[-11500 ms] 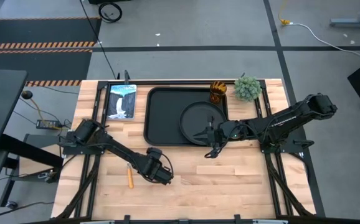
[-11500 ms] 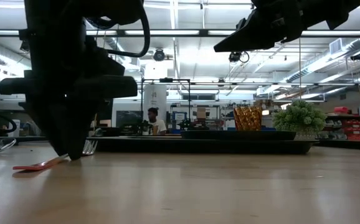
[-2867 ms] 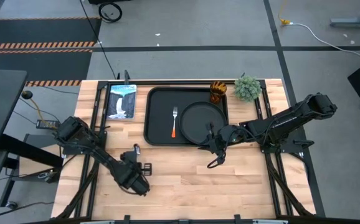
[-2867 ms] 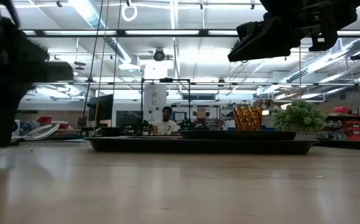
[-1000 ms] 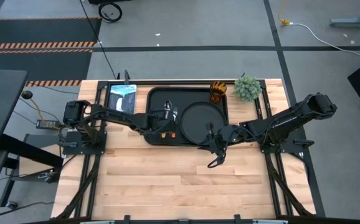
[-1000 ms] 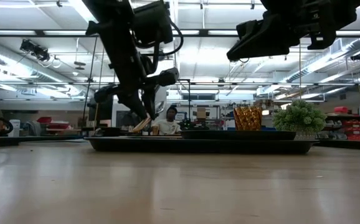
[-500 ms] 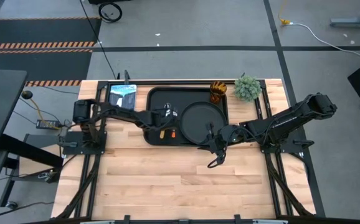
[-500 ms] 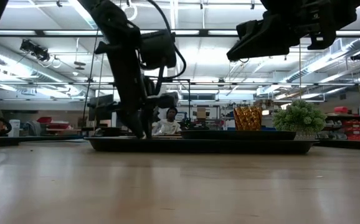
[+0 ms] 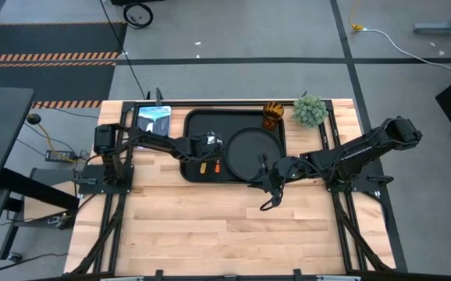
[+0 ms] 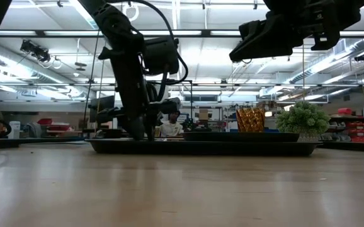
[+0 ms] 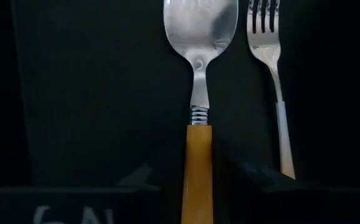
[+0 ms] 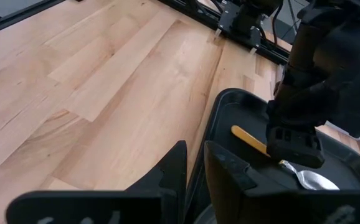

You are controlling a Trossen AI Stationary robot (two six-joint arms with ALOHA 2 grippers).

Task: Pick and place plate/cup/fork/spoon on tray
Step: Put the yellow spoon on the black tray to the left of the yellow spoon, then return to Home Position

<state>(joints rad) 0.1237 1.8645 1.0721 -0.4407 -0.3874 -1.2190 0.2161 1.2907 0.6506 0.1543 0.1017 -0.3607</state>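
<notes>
The black tray (image 9: 198, 125) lies at the table's far middle. On it sit the round black plate (image 9: 253, 152) at the right and the fork (image 9: 217, 165) left of the plate. The amber cup (image 9: 273, 115) stands at the tray's far right corner. My left gripper (image 9: 203, 156) is low over the tray, open around the spoon (image 11: 200, 37), which lies just left of the fork (image 11: 273, 74). My right gripper (image 12: 194, 149) is part open and empty, above the tray's near right corner (image 9: 261, 176). My left gripper has the spoon's yellow-orange handle (image 11: 196, 146) between its two fingers, a little behind the metal neck. The fingers come from above, pointing down, across the handle (image 12: 250, 139). The spoon lies level along the tray floor, its bowl (image 12: 317, 180) toward the tray's far side.
A green potted plant (image 9: 310, 111) stands at the far right, next to the cup. A picture card (image 9: 153, 125) lies left of the tray. Bare wooden table (image 9: 233, 226) stretches along the near side.
My left gripper has come down onto the tray with the spoon. The spoon was tilted above the tray a second ago and now lies level beside the fork. My right gripper has kept still.
</notes>
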